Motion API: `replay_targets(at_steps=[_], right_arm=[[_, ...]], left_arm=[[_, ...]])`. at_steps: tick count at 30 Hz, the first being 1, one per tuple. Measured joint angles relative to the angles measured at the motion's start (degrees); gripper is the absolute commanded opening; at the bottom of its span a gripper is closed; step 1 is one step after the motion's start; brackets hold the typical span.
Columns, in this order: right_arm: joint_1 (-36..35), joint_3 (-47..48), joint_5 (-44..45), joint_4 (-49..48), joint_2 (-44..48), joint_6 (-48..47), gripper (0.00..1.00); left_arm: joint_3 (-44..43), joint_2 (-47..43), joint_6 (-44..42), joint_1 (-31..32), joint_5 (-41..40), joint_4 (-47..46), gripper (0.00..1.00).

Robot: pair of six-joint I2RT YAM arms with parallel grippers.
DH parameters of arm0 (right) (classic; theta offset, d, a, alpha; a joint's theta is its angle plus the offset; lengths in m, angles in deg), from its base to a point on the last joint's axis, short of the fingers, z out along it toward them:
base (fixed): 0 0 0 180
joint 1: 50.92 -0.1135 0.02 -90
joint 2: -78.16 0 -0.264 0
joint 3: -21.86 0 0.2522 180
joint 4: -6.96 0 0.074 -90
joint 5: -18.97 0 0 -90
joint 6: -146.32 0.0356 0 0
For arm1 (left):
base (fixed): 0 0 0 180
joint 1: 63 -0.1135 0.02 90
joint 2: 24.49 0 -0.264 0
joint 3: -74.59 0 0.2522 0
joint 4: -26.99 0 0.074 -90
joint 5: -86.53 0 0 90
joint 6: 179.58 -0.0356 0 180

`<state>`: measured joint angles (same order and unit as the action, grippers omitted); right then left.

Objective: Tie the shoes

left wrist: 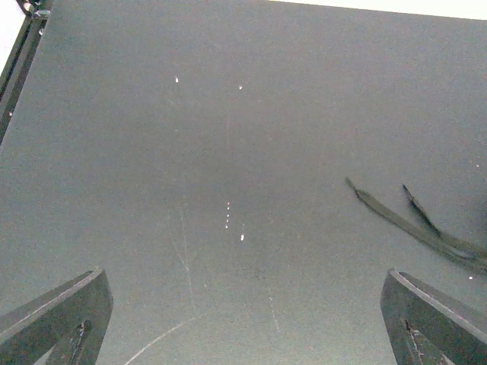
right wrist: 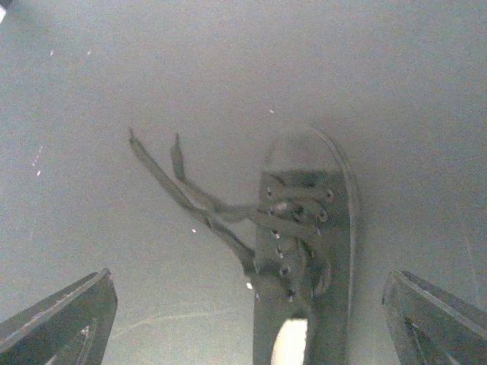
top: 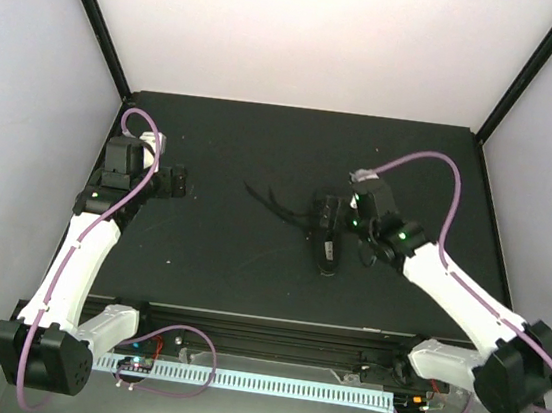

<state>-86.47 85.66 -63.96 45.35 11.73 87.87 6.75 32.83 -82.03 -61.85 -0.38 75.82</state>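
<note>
The small black shoe (top: 329, 241) lies on the black table right of centre, its toe pointing away from the arms. Its thin black laces (top: 268, 202) trail loose to the left, untied. In the right wrist view the shoe (right wrist: 312, 228) sits below, eyelets showing, with both lace ends (right wrist: 190, 194) running up and left. My right gripper (right wrist: 247, 334) hovers over the shoe's heel end, open, nothing between its fingers (right wrist: 61, 319). My left gripper (top: 176, 182) hangs open over bare table at the left. The lace tips (left wrist: 411, 220) lie ahead of the left gripper (left wrist: 243, 327), to its right.
White walls and black frame posts (top: 92, 23) close in the table on three sides. A white cable rail (top: 265, 381) runs along the near edge between the arm bases. The table's left rim (left wrist: 15, 68) shows in the left wrist view.
</note>
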Motion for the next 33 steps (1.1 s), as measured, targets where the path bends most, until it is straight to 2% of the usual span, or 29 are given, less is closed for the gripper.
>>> replay_targets(at_steps=[5, 9, 14, 21, 24, 29, 33], right_arm=[[0.0, 13.62, -3.89, 1.38, -15.04, -8.44, 0.82], [-0.07, 23.96, -7.85, 3.06, -30.71, -13.55, 0.67], [-0.83, 32.89, -10.34, 6.84, -44.41, -17.7, 0.56], [-3.13, 42.21, -10.73, 9.64, -54.16, -20.5, 0.44], [-3.8, 45.48, -10.64, 10.8, -57.48, -20.98, 0.41], [-4.13, 48.24, -10.45, 12.13, -61.81, -21.07, 0.37], [-4.13, 50.16, -10.29, 13.03, -63.41, -21.09, 0.28]], left_arm=[[0.02, 0.0, 0.0, 0.0, 0.0, -0.07, 0.99], [0.04, 0.0, 0.0, 0.0, -0.02, -0.13, 0.99], [0.33, 0.0, 0.0, 0.0, -0.07, -0.31, 0.99], [0.33, 0.04, 0.0, 0.0, -0.04, -0.44, 0.99], [0.33, 0.04, 0.0, 0.0, -0.02, -0.44, 0.99], [0.33, 0.04, 0.0, 0.0, -0.02, -0.44, 0.99], [0.33, 0.04, 0.0, 0.0, -0.02, -0.46, 0.99]])
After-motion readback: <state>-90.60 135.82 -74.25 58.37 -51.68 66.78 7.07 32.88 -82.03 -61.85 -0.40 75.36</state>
